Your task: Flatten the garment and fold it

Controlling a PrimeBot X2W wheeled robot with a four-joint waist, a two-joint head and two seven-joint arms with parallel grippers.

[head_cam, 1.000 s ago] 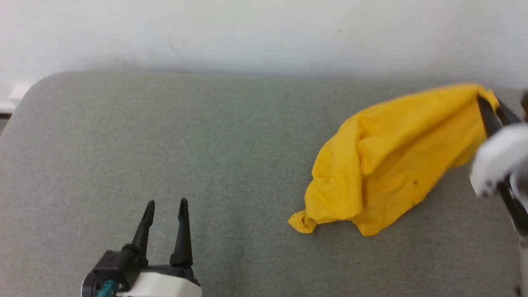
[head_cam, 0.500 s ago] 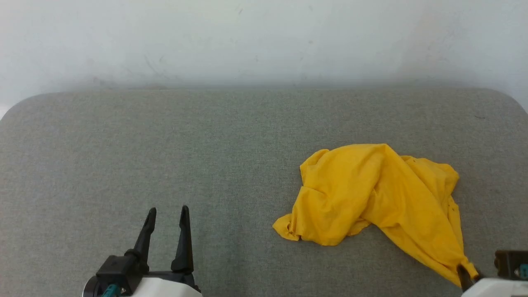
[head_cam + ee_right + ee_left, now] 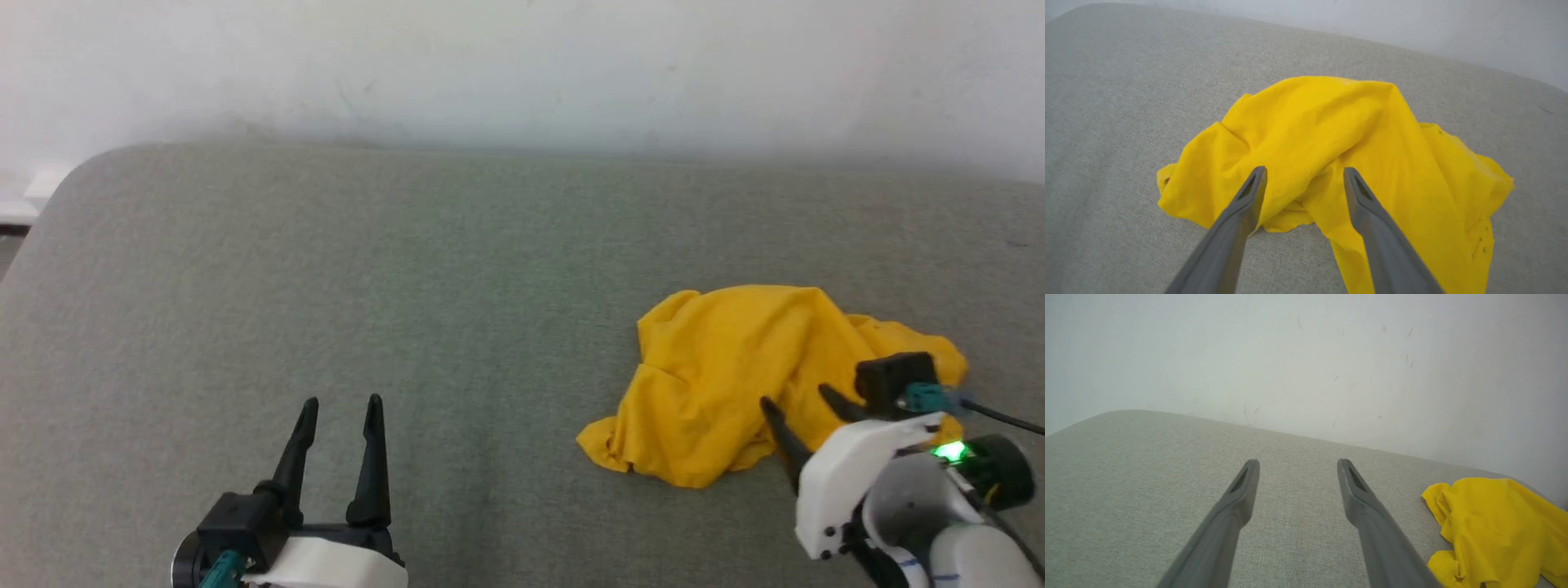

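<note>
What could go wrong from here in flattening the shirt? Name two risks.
1. The shirt lies bunched in layers; the open right gripper aimed at it might pinch several folds at once, keeping it crumpled.
2. The left gripper is open far off, so a one-handed pull could drag the shirt.

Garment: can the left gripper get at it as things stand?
Probably yes, after a sideways move. The left gripper is open, and bare grey surface lies between it and the garment. The right gripper, open, hangs over its near right part, so the left edge looks freer.
</note>
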